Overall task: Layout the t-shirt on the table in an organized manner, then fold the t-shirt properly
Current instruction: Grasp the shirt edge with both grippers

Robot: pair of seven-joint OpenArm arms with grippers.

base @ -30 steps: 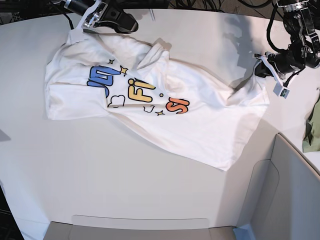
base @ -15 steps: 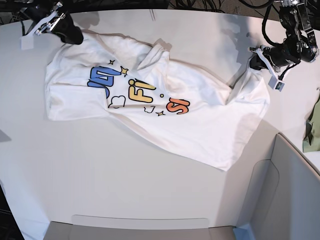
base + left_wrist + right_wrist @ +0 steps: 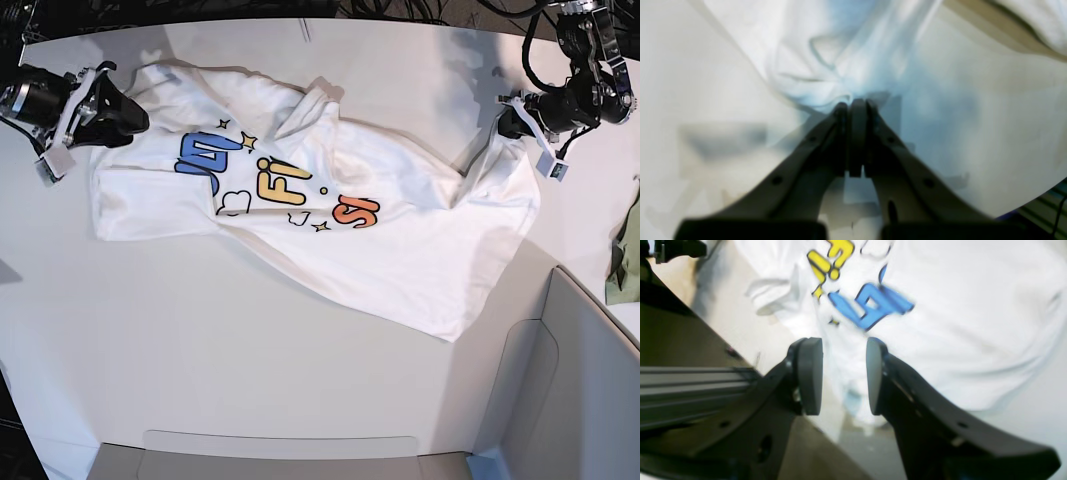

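Two grippers work opposite ends of the t-shirt (image 3: 330, 215), which sprawls crumpled and print-up across the upper middle of the table (image 3: 220, 370). Upper right, the left gripper (image 3: 512, 118) is pinched tight on a bunched hem corner. Upper left, the right gripper (image 3: 125, 115) hangs spread and empty. Soft, light cloth that likely drags; corners and seams look best to grab.

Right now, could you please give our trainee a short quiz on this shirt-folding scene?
1. True or false: the left tool is shut on the t-shirt.
2. The right tool is: A) open, holding nothing; B) shut on cloth; C) out of view.
3. Fill in: the shirt lies print side ____ on the table.

Key: 1 true; 2 A; 3 up.
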